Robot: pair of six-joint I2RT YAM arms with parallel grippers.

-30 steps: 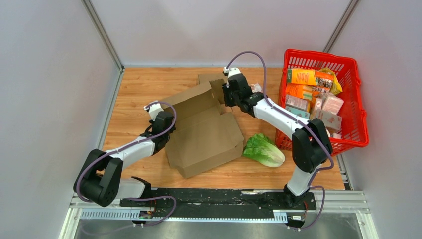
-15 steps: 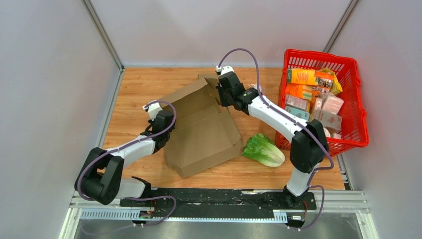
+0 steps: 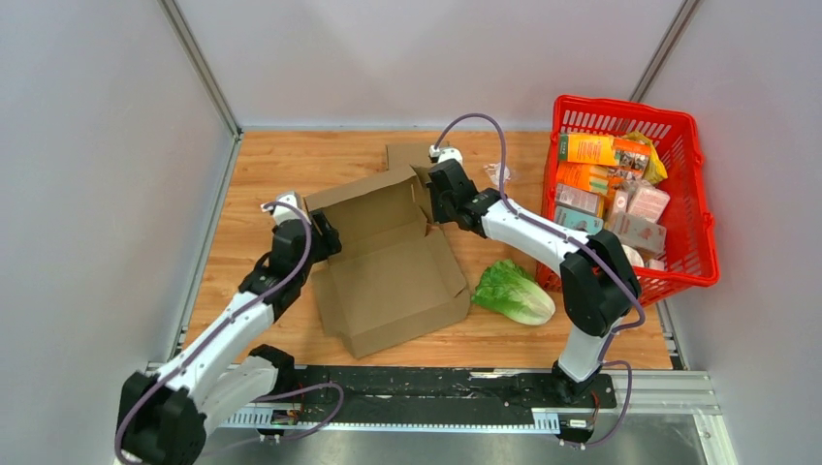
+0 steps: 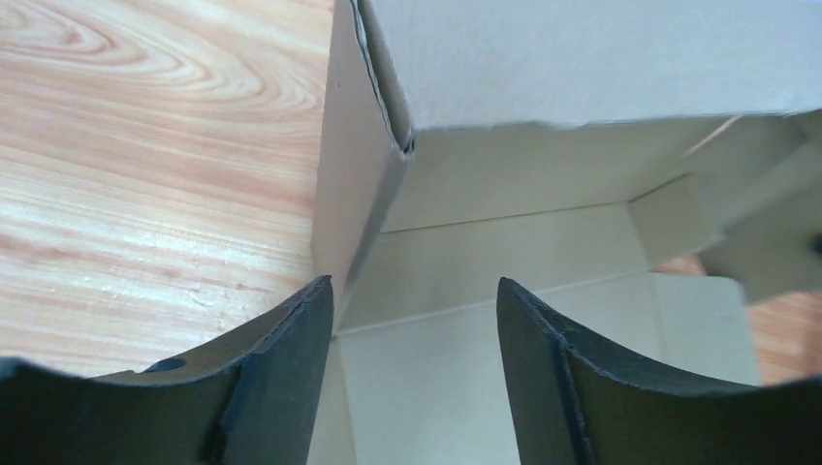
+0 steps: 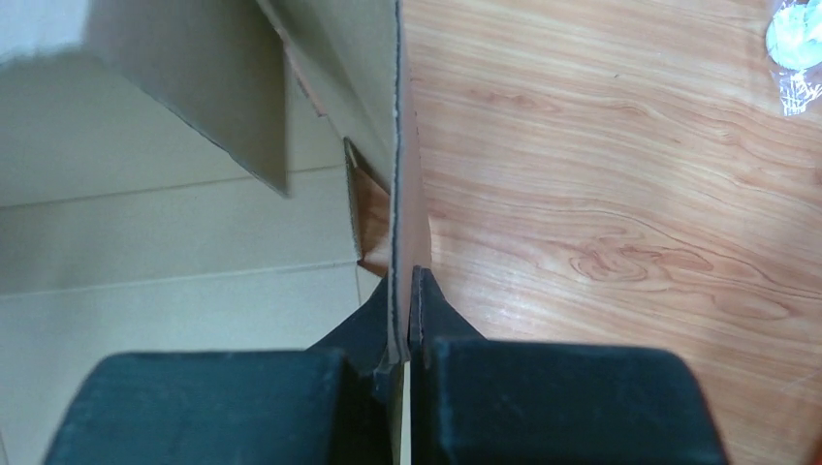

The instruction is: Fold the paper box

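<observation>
right hand (image 5: 402, 291) clamped on a thin upright panel of the paper box (image 5: 145, 242); we see the cardboard edge sandwiched between both fingers. left hand (image 4: 415, 291) wide, gripping nothing. The box's left wall ends just by one finger, and we can't tell if it touches.

In the top view both sets of fingertips are masked by the wrists. A flap on the box's far side is partly hidden behind the raised back wall.

The box sits open side up mid-bench (image 3: 281, 165), walls half raised. The left hand is at its left rear corner, the right hand at its right rear corner.

The red basket (image 3: 620, 102) at the bench's right edge holds orange cartons and wrapped packets; the right arm covers its near left corner. The lettuce (image 3: 514, 291) lies between box and basket, just beside the box. A small clear packet (image 3: 499, 174) sits near the right hand; we can't read its contents.
</observation>
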